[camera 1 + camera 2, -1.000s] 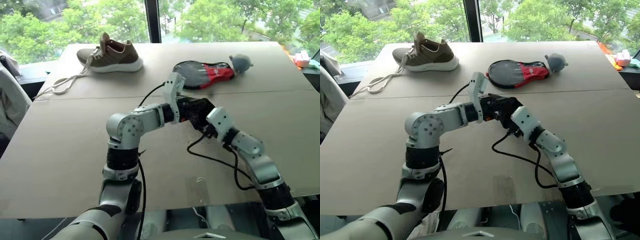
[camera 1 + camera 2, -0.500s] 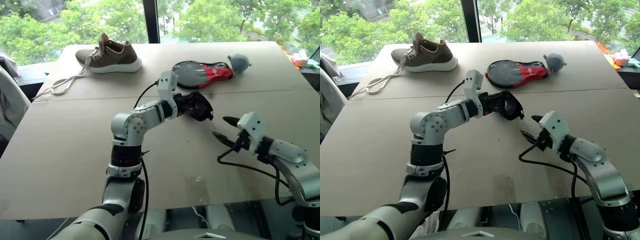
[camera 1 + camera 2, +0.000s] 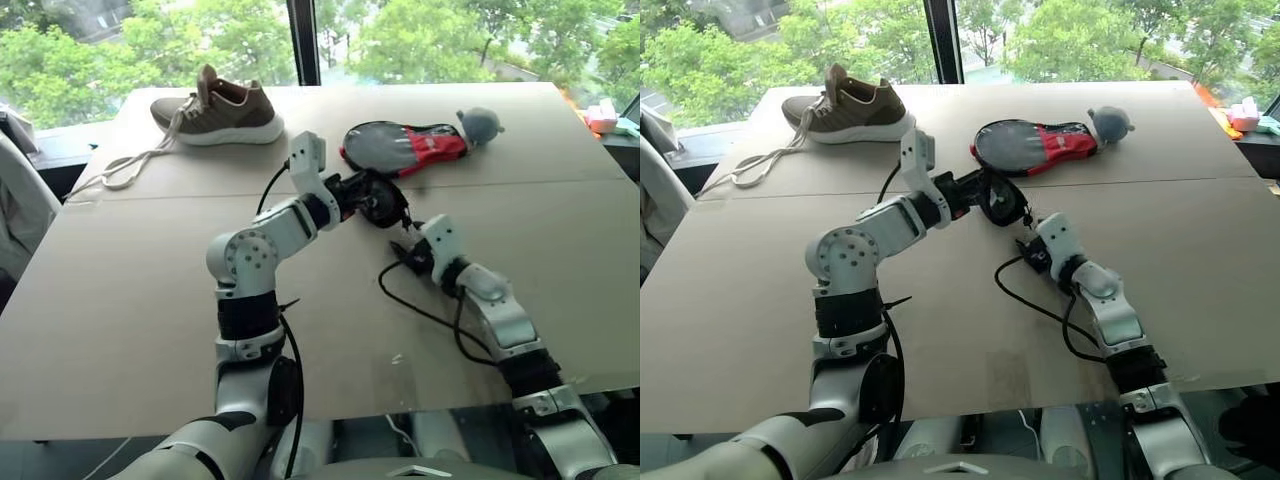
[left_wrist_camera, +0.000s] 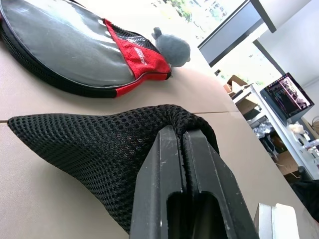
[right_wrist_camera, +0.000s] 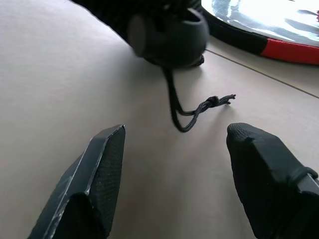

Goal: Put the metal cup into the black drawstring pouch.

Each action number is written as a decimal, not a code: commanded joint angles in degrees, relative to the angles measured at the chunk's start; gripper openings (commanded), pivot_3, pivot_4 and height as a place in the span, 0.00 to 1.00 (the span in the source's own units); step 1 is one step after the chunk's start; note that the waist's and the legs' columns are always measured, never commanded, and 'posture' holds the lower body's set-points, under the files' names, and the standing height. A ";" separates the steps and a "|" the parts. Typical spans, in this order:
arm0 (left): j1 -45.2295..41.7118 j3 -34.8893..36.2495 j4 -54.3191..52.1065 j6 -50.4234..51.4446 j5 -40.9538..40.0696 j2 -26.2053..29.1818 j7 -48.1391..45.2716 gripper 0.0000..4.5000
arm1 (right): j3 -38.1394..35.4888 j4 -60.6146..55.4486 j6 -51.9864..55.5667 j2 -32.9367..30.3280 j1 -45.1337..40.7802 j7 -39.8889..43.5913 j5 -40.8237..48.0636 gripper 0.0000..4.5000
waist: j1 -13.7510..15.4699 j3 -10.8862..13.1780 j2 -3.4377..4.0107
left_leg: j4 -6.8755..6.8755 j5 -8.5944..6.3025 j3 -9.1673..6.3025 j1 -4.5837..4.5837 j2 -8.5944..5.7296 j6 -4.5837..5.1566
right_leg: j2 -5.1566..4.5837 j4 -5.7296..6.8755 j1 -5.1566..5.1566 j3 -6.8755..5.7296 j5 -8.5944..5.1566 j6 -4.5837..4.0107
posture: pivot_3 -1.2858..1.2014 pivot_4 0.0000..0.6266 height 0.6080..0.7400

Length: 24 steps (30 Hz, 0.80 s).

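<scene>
Pouch (image 4: 99,149) of black mesh sits near the table's (image 3: 120,300) centre, one only, pinched at its top edge by the left gripper (image 4: 182,144), whose two fingers are pressed together on the fabric. Its knotted cord (image 5: 199,107) trails loose onto the board, with a dark rounded toggle just above it. At the pouch's 5 o'clock the right gripper (image 5: 174,174) hovers low over the table, its two fingers spread wide, the cord between and ahead of them, untouched. I cannot tell where the cup is. At 1 o'clock lies one grey-and-red paddle case (image 3: 400,147) with one grey plush (image 3: 481,124) at its end. At 10 o'clock rests one brown shoe (image 3: 222,108), laces trailing.
</scene>
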 commanded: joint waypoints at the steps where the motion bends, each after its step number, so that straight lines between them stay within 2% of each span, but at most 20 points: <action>1: -1.42 0.15 -1.88 -0.54 -1.79 -0.32 0.06 0.00 | -2.85 3.31 -3.45 1.16 -2.31 -3.25 0.06 0.73 | 0.03 0.00 0.00 | 0.00 0.00 -0.02 0.00 0.00 -0.01 | 0.00 0.01 0.00 -0.01 0.00 0.00 | 0.52 0.24 1.00; 8: -1.93 0.42 -0.99 -0.86 -2.45 0.13 0.20 0.00 | -2.54 13.64 -8.81 4.56 -7.33 -4.01 -1.19 0.73 | -1.38 0.00 0.00 | 0.00 0.01 0.01 0.04 0.01 -0.02 | 0.04 0.04 0.00 0.02 0.01 -0.01 | 0.52 0.24 1.00; 9: -2.00 0.47 -1.00 -0.88 -2.52 0.21 0.25 0.00 | -2.70 14.73 -9.59 4.74 -7.85 -3.95 -1.28 0.64 | -1.46 0.00 0.00 | 0.00 0.02 0.01 0.06 0.01 -0.03 | 0.04 0.06 0.01 0.02 0.01 -0.01 | 0.52 0.24 1.00; 11: -2.09 0.55 -1.07 -0.91 -2.65 0.32 0.38 0.00 | -2.96 16.42 -10.54 4.86 -8.55 -3.66 -1.34 0.54 | -1.59 0.00 0.00 | 0.00 0.02 0.01 0.07 0.02 -0.04 | 0.06 0.07 0.01 0.03 0.01 -0.02 | 0.52 0.24 1.00; 14: -2.23 0.63 -0.92 -1.11 -2.65 0.46 0.54 0.00 | -2.57 18.14 -10.43 4.24 -8.78 -3.10 -2.22 0.22 | -1.62 -0.01 0.01 | 0.00 0.02 0.01 0.08 0.03 -0.04 | 0.06 0.08 0.01 0.04 0.02 -0.02 | 0.52 0.24 1.00; 15: -2.30 0.66 -0.82 -1.22 -2.64 0.53 0.54 0.00 | -2.44 18.12 -10.20 3.91 -8.57 -2.83 -2.49 0.19 | -1.62 -0.01 0.01 | 0.00 0.02 0.02 0.10 0.03 -0.04 | 0.06 0.09 0.01 0.04 0.02 -0.03 | 0.52 0.24 1.00; 16: -2.36 0.69 -0.73 -1.30 -2.64 0.59 0.56 0.00 | -2.41 17.88 -9.92 3.66 -8.35 -2.55 -2.61 0.05 | -1.60 -0.01 0.00 | 0.00 0.02 0.02 0.11 0.03 -0.04 | 0.06 0.09 0.02 0.05 0.02 -0.03 | 0.52 0.24 1.00; 17: -2.39 0.71 -0.69 -1.35 -2.65 0.62 0.58 0.00 | -2.42 17.68 -9.78 3.52 -8.21 -2.35 -2.66 0.01 | -1.59 -0.01 0.01 | 0.00 0.02 0.02 0.13 0.04 -0.04 | 0.06 0.09 0.05 0.05 0.03 -0.04 | 0.52 0.24 1.00; 24: -3.86 2.72 1.02 -2.66 -2.95 1.62 0.88 0.00 | -3.82 6.19 -4.47 -2.95 -4.46 -0.11 -2.73 0.01 | -0.96 -0.01 0.01 | 0.00 0.02 -0.04 0.15 -0.02 -0.03 | -0.02 0.03 0.15 0.00 0.03 -0.03 | 0.52 0.24 1.00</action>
